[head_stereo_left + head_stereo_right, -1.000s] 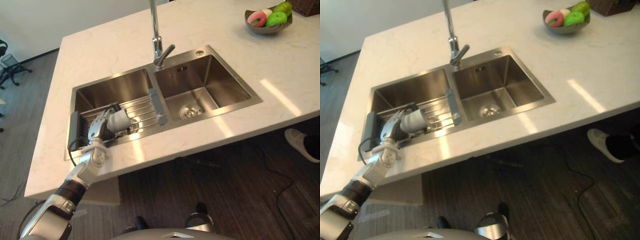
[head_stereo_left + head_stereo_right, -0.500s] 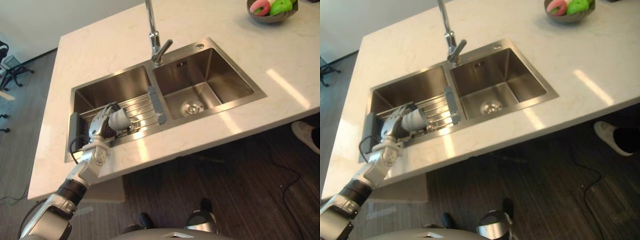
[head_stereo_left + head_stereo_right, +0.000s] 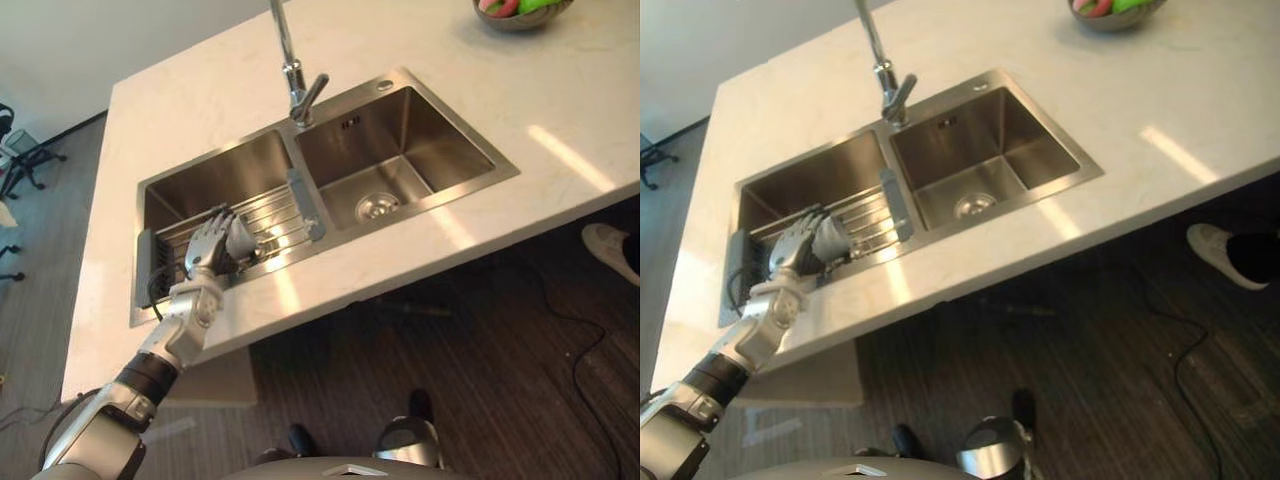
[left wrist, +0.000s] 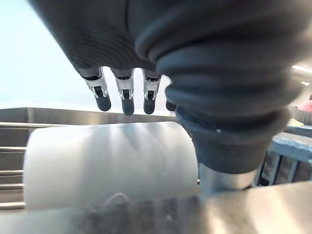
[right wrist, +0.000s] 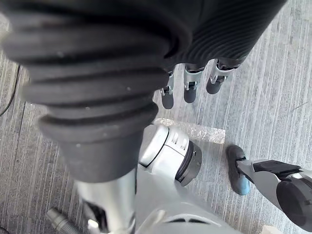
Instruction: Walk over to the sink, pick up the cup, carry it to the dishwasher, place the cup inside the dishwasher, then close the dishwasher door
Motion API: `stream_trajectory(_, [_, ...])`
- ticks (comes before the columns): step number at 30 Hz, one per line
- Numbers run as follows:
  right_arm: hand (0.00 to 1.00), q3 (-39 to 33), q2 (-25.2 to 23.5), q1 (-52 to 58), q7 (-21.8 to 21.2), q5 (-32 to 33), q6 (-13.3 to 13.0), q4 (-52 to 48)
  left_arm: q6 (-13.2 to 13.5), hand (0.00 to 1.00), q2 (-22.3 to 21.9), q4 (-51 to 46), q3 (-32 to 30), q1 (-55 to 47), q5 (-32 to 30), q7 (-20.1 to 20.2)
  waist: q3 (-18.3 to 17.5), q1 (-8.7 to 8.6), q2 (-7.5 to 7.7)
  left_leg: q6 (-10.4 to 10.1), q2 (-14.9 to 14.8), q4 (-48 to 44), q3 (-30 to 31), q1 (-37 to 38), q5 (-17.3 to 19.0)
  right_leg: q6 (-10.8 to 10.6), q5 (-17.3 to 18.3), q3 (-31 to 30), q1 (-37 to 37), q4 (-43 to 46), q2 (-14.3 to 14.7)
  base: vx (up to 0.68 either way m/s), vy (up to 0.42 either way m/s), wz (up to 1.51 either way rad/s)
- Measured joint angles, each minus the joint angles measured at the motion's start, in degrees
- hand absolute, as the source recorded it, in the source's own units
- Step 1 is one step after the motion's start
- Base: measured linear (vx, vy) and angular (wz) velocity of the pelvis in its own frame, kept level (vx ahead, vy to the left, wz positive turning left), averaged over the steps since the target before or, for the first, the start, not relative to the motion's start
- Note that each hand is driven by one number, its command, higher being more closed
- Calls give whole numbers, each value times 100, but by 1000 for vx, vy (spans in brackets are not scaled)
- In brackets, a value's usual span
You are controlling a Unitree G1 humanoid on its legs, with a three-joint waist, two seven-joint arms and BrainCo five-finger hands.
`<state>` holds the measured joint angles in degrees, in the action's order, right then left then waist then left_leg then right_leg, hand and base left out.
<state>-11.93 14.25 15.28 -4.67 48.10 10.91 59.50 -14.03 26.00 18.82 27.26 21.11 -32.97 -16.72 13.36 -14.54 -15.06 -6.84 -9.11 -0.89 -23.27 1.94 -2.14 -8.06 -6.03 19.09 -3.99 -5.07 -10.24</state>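
The left hand's fingers (image 4: 127,100) reach palm-down over the cup (image 4: 109,163), lightly bent and spread in a row. In the left wrist view their dark tips hang just above the cup's upper side with a thin gap showing, so they have not closed on it. I cannot tell where the thumb sits.

The cup is white and lies on its side directly under the fingers, on a wire rack (image 3: 270,215). The left hand (image 3: 208,250) sits over the end of the rack nearer the robot's left. Its wrist crosses the front rim of the sink (image 3: 450,140), and the forearm slopes down and back from there over the counter (image 3: 560,120) edge toward the lower left.

The rack spans the basin under the fingers. The second basin lies well to their right, with the faucet (image 3: 295,80) standing behind the divider between the two. Far beyond the fingers, at the counter's distant corner, is a bowl (image 3: 520,12) of fruit.

The right hand (image 5: 187,83) hangs over the floor (image 5: 273,97), its fingers loosely extended downward and holding nothing. A person's shoe (image 3: 610,250) shows on the floor past the counter's right end.
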Motion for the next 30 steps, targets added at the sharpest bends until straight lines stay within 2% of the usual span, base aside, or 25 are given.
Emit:
stream_trajectory(5, [0, -1, -11, -19, 9, 1, -2, 5, -105, 0, -3, -24, 50, 66, 0, 200, 4, -45, -59, -13, 14, -33, -5, 13, -63, 2, 22, 5, -16, 39, -13, 67, -17, -4])
stream_trajectory(8, [0, 5, -27, -28, 11, 0, 0, 14, -132, 0, 5, -24, 169, 187, 2, 217, 71, -24, 33, 8, 96, -38, -3, -10, -233, -1, 23, 32, -21, 35, -95, -40, 0, 6])
stream_trajectory(13, [0, 58, -12, -34, 11, -2, -1, 12, -270, 0, 12, -26, 191, 255, 2, 252, 122, -26, 100, 41, 122, -40, -4, -61, -443, 23, 100, 38, 3, -2, -130, -95, -29, 3])
stream_trajectory(15, [0, 58, -21, -34, 10, -2, 0, 11, -394, 0, 12, -35, 190, 303, -7, 404, 125, -49, 100, 28, 122, -41, -3, -64, -469, 26, 97, 37, 7, -2, -132, -92, -23, 1])
stream_trajectory(17, [0, 57, -22, -34, 5, -2, 0, 6, -646, 0, 12, -33, 183, 410, -45, 715, 126, -89, 96, 29, 128, -40, -3, -76, -468, 26, 97, 36, 21, -2, -138, -57, 0, -1])
stream_trajectory(20, [0, 56, -27, -32, 2, -2, 0, 8, -701, 0, 11, -17, 147, 447, 23, 739, 130, -98, 99, 112, 131, -37, -4, -102, -400, 2, 72, 27, 67, -3, -141, -28, 6, -2])
stream_trajectory(23, [0, 43, -9, -45, 1, -2, -14, -7, -679, 0, 3, 4, 71, 447, 186, 739, 173, -127, 14, 172, 79, -34, 3, -87, -97, -24, 50, 30, 66, -3, -78, -2, 25, -2])
stream_trajectory(25, [0, 46, -46, -51, 9, 0, -27, -6, -535, 0, 1, 50, -14, 407, 219, 720, 194, -119, 39, 104, 100, -87, -7, -84, 24, -50, 5, 24, 57, -3, -119, 6, 36, -5])
stream_trajectory(28, [0, 48, -37, -47, 8, -4, -55, -8, -398, 0, 1, 105, -16, 389, 241, 724, 193, -119, -30, 68, 89, -82, -3, -81, 57, -47, 3, 39, 57, -2, -118, 30, -2, 0])
stream_trajectory(30, [0, 46, 12, -76, 3, -7, -73, -23, -294, 0, 0, 109, -22, 391, 258, 913, 208, -124, -108, 62, 76, -87, -5, -57, 35, -61, -17, 47, 35, 1, -104, 57, -19, -2])
